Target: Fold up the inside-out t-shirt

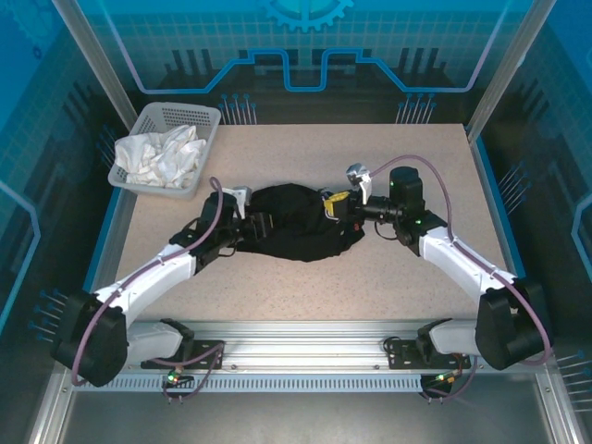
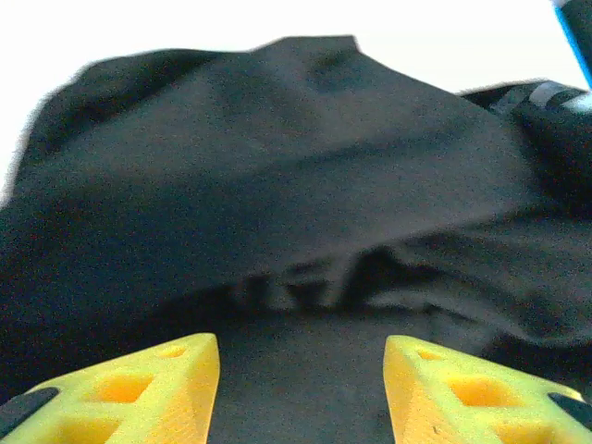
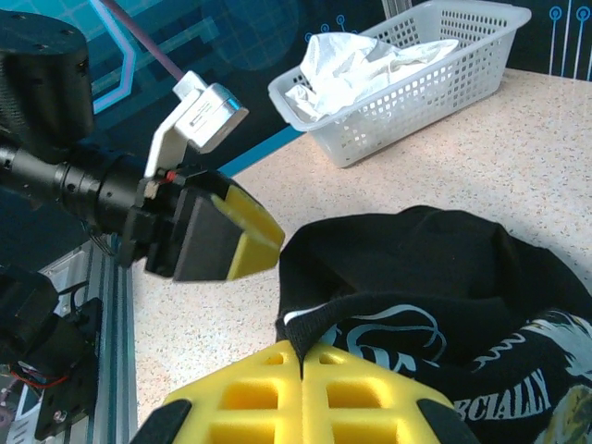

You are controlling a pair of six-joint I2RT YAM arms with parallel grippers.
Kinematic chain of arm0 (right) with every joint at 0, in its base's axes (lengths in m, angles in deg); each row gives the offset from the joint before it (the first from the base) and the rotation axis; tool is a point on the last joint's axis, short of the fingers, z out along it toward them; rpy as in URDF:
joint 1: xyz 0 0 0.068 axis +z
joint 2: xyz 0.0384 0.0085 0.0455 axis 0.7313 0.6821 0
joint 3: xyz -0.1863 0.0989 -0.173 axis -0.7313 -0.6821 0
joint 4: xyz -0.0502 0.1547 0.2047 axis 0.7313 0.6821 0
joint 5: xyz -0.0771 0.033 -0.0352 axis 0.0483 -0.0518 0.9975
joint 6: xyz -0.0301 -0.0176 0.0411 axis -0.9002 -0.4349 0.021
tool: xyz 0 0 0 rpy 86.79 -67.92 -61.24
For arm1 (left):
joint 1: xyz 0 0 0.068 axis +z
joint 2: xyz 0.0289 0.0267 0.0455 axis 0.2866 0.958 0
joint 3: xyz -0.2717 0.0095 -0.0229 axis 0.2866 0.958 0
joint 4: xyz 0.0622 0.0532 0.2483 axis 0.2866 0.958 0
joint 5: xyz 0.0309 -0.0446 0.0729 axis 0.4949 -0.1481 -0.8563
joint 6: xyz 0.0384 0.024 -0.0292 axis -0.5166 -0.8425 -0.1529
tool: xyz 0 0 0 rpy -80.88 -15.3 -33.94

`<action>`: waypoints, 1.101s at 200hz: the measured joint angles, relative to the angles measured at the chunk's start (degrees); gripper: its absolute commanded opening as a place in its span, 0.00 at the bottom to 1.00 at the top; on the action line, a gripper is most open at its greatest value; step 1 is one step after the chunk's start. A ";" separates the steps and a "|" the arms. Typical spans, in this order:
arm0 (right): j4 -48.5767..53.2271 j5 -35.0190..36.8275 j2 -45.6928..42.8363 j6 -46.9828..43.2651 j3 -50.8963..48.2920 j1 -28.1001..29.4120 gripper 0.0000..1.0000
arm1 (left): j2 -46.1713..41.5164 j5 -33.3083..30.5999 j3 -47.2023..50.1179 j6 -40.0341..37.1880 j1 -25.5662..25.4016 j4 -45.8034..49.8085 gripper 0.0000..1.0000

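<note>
So the inside-out t-shirt (image 1: 298, 224) was bunched up in the middle of the table (image 1: 370, 277), left gripper (image 1: 250, 223) at its 9 o'clock with jaws apart, right gripper (image 3: 303, 356) at its 3 o'clock clamped on its edge, and the basket (image 1: 176, 107) of white cloth (image 1: 162, 155) off at 10 o'clock.

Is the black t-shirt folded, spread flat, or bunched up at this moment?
Bunched up: the t-shirt lies in a rumpled mound, one edge pinched in the shut right hand.
</note>
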 measured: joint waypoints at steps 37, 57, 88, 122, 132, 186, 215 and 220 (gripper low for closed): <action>0.68 0.94 -0.15 -0.02 0.00 0.07 0.00 | 6.84 3.41 -2.32 -0.87 -1.49 -0.31 0.47; 0.70 1.01 -0.15 -0.02 0.00 0.07 0.00 | 11.74 3.87 -5.27 -1.09 -1.53 -0.39 0.44; 0.85 1.16 -0.20 -0.02 0.00 0.07 0.00 | 18.23 4.39 -10.56 -2.45 -1.53 -0.94 0.19; 3.72 2.51 -1.68 -0.66 0.61 -0.07 0.00 | 21.94 5.40 -15.67 -4.11 -1.51 0.37 0.00; 5.35 3.41 -2.78 -0.81 1.86 -0.44 0.00 | 20.74 5.88 -16.44 -4.24 -1.51 0.94 0.00; 8.63 11.19 -13.57 -4.07 8.55 -0.74 0.00 | -4.63 12.37 -17.16 3.28 1.16 -5.88 0.00; 9.64 13.64 -14.62 -5.92 8.76 -0.55 0.00 | -9.60 15.30 -18.99 7.93 5.14 -10.10 0.00; 9.70 13.60 -14.29 -6.01 8.76 -0.52 0.00 | -9.62 15.30 -19.17 8.13 5.55 -9.92 0.00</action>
